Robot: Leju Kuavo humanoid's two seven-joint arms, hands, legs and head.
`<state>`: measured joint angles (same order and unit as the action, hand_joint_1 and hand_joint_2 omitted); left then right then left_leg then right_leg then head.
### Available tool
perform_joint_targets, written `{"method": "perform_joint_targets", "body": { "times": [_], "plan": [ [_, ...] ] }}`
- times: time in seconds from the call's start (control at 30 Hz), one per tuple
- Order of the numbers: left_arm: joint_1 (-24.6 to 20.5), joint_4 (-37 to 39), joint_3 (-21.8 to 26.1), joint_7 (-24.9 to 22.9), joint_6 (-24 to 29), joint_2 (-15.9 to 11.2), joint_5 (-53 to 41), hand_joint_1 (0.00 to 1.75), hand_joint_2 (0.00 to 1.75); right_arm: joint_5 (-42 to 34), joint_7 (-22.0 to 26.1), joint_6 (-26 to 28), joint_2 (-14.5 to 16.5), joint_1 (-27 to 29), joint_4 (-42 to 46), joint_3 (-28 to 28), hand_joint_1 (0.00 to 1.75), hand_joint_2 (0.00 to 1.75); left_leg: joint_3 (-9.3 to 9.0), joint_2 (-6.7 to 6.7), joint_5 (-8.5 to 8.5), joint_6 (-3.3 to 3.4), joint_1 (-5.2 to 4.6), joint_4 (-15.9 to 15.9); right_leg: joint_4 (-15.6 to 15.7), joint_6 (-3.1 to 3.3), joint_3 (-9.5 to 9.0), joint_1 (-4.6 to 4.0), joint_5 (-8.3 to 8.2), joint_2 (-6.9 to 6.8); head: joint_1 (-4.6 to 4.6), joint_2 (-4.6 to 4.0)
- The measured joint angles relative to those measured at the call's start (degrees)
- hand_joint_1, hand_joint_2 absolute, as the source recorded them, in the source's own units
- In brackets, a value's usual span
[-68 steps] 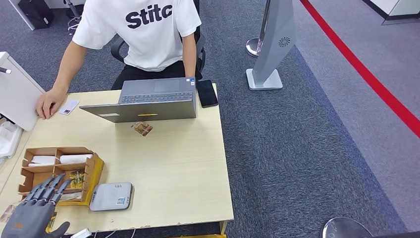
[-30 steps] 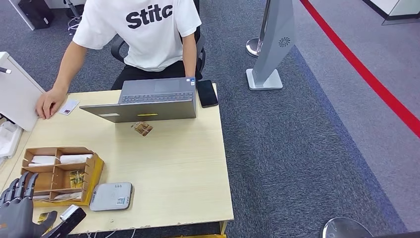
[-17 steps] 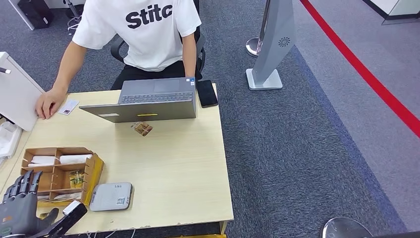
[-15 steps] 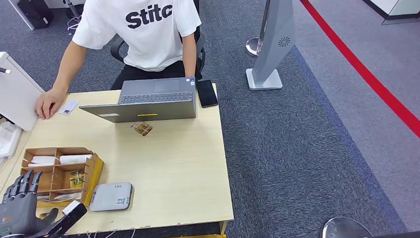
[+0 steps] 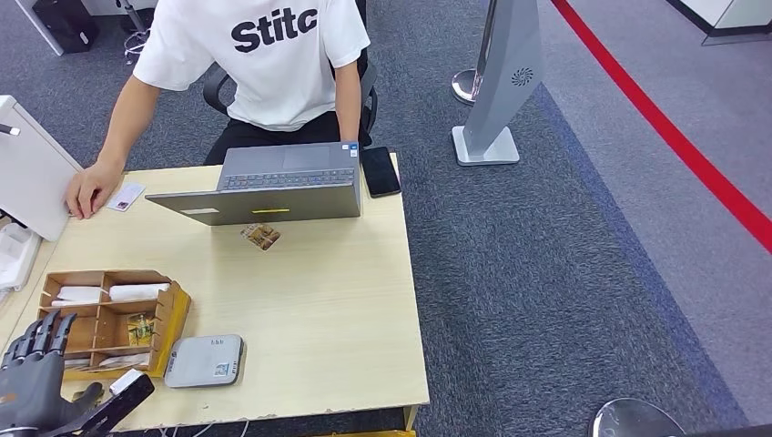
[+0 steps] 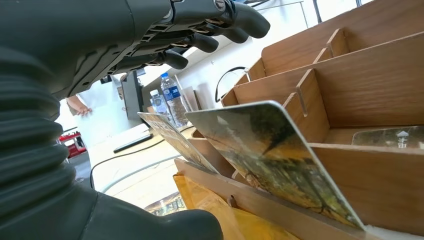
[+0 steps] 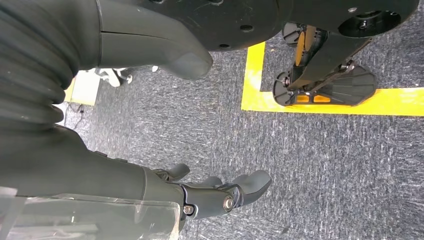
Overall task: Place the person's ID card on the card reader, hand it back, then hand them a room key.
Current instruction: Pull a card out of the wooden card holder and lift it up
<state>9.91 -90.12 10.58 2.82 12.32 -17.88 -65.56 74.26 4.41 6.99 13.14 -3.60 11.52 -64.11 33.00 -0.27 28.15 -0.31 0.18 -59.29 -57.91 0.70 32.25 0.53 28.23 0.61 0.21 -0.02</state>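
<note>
The pale ID card point(image 5: 126, 196) lies at the table's far left corner, beside the person's hand point(image 5: 86, 193). The grey card reader point(image 5: 205, 360) sits near the front edge, with nothing on it. To its left, a wooden organiser point(image 5: 175, 314) holds patterned room key cards point(image 6: 270, 160) leaning in its front slots. My left hand point(image 5: 35, 382) hovers at the organiser's near left corner with fingers spread, holding nothing; in the left wrist view its fingers point(image 6: 200, 30) reach above the cards without touching them. My right hand point(image 7: 150, 190) hangs over the carpet, holding nothing.
An open grey laptop point(image 5: 273, 189) stands at the far side of the table point(image 5: 309, 300), with a black phone point(image 5: 380, 170) to its right and a small brown card point(image 5: 262, 237) in front of it. A white panel point(image 5: 27, 173) stands at the far left. A grey stand point(image 5: 499, 91) is on the carpet.
My left hand has drawn back from over the organiser's front slots to its near left corner and then nearly stopped. The person, the ID card and the reader have not moved.
</note>
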Motion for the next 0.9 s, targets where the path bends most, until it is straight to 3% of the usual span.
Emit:
{"method": "perform_joint_targets", "body": {
  "times": [0.9],
  "plan": [
    [3.1,-3.3,-1.0,2.8,-0.7,-0.8,1.4,0.00,1.75,-1.0,0.2,0.0,0.0,0.0,0.0,0.0,0.00,1.75,0.00,0.01,0.00,0.00,0.00,0.0,0.0,0.00,0.00,0.00,0.00,0.00,-0.01,-0.01]
  ]
}}
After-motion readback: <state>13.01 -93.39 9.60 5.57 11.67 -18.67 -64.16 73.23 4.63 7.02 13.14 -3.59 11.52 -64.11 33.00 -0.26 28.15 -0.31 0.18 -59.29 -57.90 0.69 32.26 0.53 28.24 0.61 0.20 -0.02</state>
